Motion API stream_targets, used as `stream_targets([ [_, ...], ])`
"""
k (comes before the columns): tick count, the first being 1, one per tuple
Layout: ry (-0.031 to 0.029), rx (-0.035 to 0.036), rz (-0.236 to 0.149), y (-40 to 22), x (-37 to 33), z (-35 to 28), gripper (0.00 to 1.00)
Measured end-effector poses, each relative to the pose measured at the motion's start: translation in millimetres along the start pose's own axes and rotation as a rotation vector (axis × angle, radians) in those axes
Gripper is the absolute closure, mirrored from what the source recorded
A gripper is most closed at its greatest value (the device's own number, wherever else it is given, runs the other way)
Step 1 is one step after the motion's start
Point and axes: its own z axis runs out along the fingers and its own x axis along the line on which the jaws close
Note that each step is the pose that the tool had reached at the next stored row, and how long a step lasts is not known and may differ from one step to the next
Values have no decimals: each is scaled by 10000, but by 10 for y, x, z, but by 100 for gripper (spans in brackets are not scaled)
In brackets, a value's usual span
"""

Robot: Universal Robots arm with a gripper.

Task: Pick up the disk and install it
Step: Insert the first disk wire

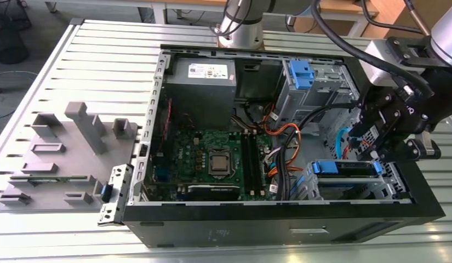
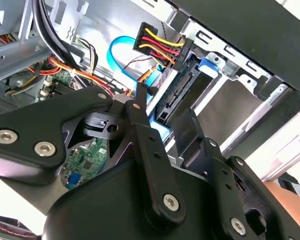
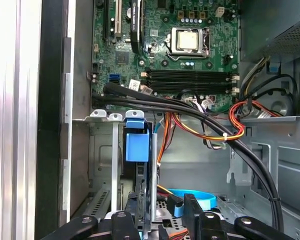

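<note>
The open computer case (image 1: 284, 219) lay on its side on a slatted metal table (image 1: 101, 60), and everything else sat in relation to it. Inside it, the green motherboard (image 1: 211, 159) covered the middle of the floor, with the grey power-supply box (image 1: 204, 82) in the far corner beside it. A grey fixture block (image 1: 65, 148) stood on the table just outside the case, toward the exterior view's left.

The black arm head hung over the case's drive-bay end, at the exterior view's right, with the gripper (image 1: 390, 148) lowered just inside the case wall. Its black fingers (image 2: 145, 135) stood close beside the disk; they were apart, not pressed onto it.

The disk (image 1: 345, 169) sat in the drive cage in the case's near corner, its blue carrier frame (image 3: 137, 145) showing at the cage mouth. A bundle of red, yellow and black wires (image 2: 157, 45) ran to a connector at the disk's end, with a light-blue flat cable (image 2: 121, 55) looping beside them.
</note>
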Motion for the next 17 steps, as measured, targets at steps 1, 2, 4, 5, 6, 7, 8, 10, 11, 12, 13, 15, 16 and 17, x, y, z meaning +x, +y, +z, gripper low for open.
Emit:
stream_targets([
  [1, 0, 1, 1, 0, 1, 15, 51],
  [2, -2, 1, 1, -1, 1, 29, 51],
  [4, -2, 1, 0, -2, 2, 49, 51],
  [5, 0, 1, 0, -2, 2, 52, 51],
  [6, 0, 1, 0, -2, 2, 52, 51],
  [7, 1, 1, 0, -2, 2, 52, 51],
  [8, 1, 1, -1, -2, 2, 52, 51],
  [10, 0, 1, -1, -2, 2, 52, 51],
  [11, 0, 1, 0, -2, 2, 52, 51],
  [12, 1, 1, 0, -2, 2, 52, 51],
  [13, 0, 1, 0, -2, 2, 53, 53],
  [15, 0, 1, 0, -2, 2, 53, 59],
  [16, 1, 1, 0, -2, 2, 52, 59],
  [17, 1, 1, 0, -2, 2, 53, 65],
])
